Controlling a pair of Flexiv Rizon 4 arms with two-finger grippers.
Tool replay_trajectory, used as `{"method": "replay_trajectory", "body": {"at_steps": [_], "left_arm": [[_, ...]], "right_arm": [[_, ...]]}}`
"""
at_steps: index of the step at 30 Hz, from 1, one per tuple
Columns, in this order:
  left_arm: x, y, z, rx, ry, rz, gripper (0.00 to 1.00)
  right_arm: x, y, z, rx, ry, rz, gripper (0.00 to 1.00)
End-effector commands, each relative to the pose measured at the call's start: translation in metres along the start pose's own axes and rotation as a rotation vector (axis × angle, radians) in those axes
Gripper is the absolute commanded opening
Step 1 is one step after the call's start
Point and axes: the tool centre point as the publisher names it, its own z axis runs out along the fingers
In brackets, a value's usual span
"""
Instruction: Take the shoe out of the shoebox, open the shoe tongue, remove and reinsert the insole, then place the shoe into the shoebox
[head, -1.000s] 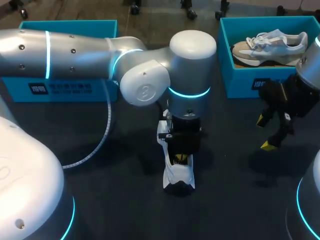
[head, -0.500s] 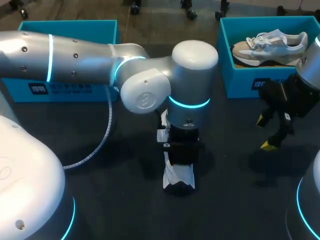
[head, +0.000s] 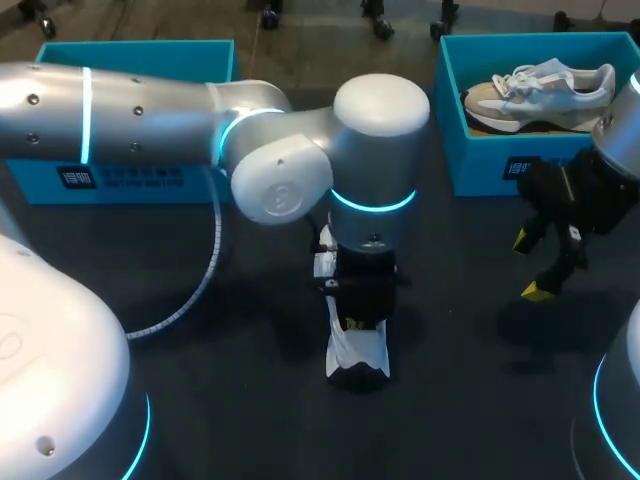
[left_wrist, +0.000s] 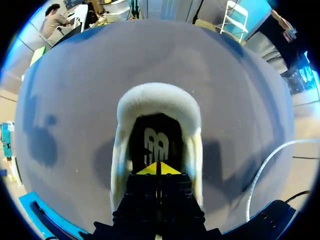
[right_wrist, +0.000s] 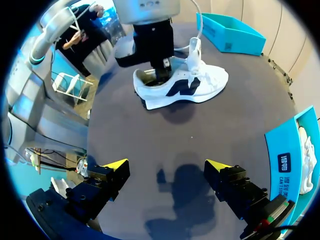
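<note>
Left arm (head: 370, 150) above the white shoe (head: 357, 355), bare table (head: 460, 330) all around it.

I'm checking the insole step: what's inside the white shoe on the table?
The white shoe holds a dark insole with a pale logo; the left gripper, tips together, sits in the opening. The gripper's body covers the toe end.

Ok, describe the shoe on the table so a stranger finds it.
At the middle of the dark table the left arm points straight down. Under its tool sits a white shoe with a dark side logo, unlike the beige shoe in the teal box.
</note>
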Motion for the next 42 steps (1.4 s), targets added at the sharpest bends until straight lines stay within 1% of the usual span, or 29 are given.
{"method": "replay_trajectory", "body": {"at_steps": [1, 6, 12, 13, 14, 15, 16, 17, 25, 28, 32, 35, 38, 42], "left_arm": [[0.009, 0.004, -0.009, -0.011, -0.019, -0.008, 0.00], [-0.001, 0.015, -0.013, -0.046, -0.027, -0.025, 0.00], [-0.006, 0.015, -0.016, -0.074, -0.012, -0.013, 0.00], [-0.006, 0.012, -0.016, -0.083, -0.008, -0.010, 0.07], [-0.004, 0.011, -0.016, -0.085, -0.007, -0.008, 0.42], [-0.003, 0.009, -0.015, -0.089, -0.004, -0.006, 0.65], [-0.001, 0.009, -0.015, -0.093, -0.002, -0.006, 0.91], [0.002, 0.009, -0.015, -0.093, -0.001, -0.006, 1.00], [0.013, 0.019, -0.020, -0.091, -0.005, -0.053, 1.00], [0.013, 0.025, -0.023, -0.093, -0.012, -0.069, 1.00], [0.008, 0.035, -0.023, -0.066, -0.016, -0.087, 1.00], [0.006, 0.037, -0.024, -0.049, -0.025, -0.081, 1.00], [0.006, 0.037, -0.029, -0.045, -0.037, -0.067, 1.00], [0.006, 0.044, -0.036, -0.044, -0.050, -0.056, 1.00]], "right_arm": [[0.000, 0.000, 0.000, 0.001, -0.001, 0.000, 1.00], [0.000, 0.000, 0.000, 0.001, -0.001, 0.000, 1.00], [0.000, 0.000, 0.000, 0.001, -0.001, 0.000, 1.00], [0.000, 0.000, 0.000, 0.001, -0.001, 0.000, 1.00], [0.000, 0.000, 0.000, 0.001, -0.001, 0.000, 1.00], [0.000, 0.000, 0.000, 0.001, -0.001, 0.000, 1.00], [0.000, 0.000, 0.000, 0.001, -0.001, 0.000, 1.00], [0.000, 0.000, 0.000, 0.001, -0.001, 0.000, 1.00], [0.000, 0.000, 0.000, 0.001, -0.001, 0.000, 1.00], [0.000, 0.000, 0.000, 0.001, -0.001, 0.000, 1.00], [0.000, 0.000, 0.000, 0.001, -0.001, 0.000, 1.00], [0.000, 0.000, 0.000, 0.001, -0.001, 0.000, 1.00], [0.000, 0.000, 0.000, 0.001, -0.001, 0.000, 1.00], [0.000, 0.000, 0.000, 0.001, -0.001, 0.000, 1.00]]}}
